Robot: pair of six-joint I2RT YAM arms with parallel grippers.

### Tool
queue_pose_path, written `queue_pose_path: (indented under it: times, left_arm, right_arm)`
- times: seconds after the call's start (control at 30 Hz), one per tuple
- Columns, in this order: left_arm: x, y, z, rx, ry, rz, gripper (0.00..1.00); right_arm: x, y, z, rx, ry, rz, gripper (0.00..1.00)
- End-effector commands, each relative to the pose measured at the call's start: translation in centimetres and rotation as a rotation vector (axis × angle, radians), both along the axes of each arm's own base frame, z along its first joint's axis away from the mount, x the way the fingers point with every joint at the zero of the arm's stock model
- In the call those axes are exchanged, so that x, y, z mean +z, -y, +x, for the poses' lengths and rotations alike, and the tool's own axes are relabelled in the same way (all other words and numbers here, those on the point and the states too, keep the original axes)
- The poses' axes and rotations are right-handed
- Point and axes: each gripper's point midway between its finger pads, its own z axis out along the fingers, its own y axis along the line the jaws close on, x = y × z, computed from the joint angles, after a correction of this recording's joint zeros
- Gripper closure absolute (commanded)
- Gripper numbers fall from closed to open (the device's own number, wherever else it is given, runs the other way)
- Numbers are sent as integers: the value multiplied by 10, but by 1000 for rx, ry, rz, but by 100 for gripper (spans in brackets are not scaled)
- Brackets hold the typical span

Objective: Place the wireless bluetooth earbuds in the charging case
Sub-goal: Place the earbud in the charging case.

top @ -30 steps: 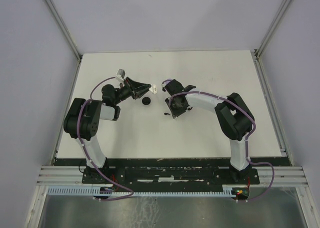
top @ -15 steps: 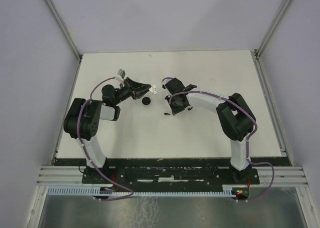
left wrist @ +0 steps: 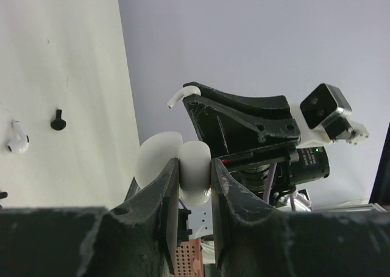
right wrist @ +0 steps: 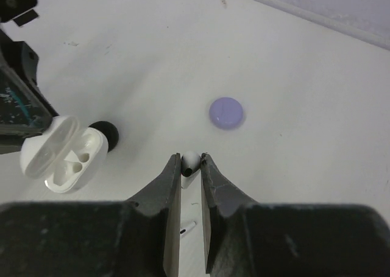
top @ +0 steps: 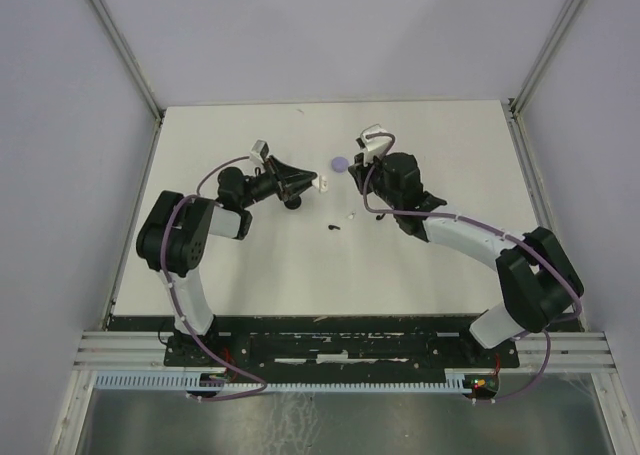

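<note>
My left gripper (top: 316,184) is shut on the open white charging case (top: 324,184), held above the table; it also shows in the left wrist view (left wrist: 195,167) and the right wrist view (right wrist: 64,152). My right gripper (top: 368,183) is shut on a white earbud (right wrist: 191,162), raised just right of the case. That earbud's stem sticks out past the right gripper's fingers in the left wrist view (left wrist: 177,96). A second white earbud (top: 351,216) and a black earbud (top: 333,226) lie on the table; both show in the left wrist view, white (left wrist: 17,140) and black (left wrist: 58,120).
A lilac round puck (top: 340,162) lies beyond the right gripper, also in the right wrist view (right wrist: 226,113). A black round puck (top: 293,202) lies under the left gripper. The white table (top: 430,265) is walled by lilac panels.
My right arm has risen from the table and swung toward the back right, uncovering the lilac puck. My left gripper has moved a little right with the case.
</note>
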Motion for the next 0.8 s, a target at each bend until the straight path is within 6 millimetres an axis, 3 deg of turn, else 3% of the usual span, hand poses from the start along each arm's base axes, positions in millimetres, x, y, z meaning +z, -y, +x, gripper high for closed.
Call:
queue_pose_path:
  times: [0.0,0.13,0.37,0.77]
  left_arm:
    - [14,17,-1,-52,-16,-61,97]
    - [10,21,-1,-57,-36,-67,97]
    - [6,22,2,-55,-69,-83,97]
    - [15,25,4,-60,-76,-127,97]
  right_arm:
    - [50,-18,-3,122,291,81,99]
    - [67,-24,-18,199,438,145,99]
    - [74,-40,-42,345,572,226,99]
    - [53,-56,-50,468,539,170,99]
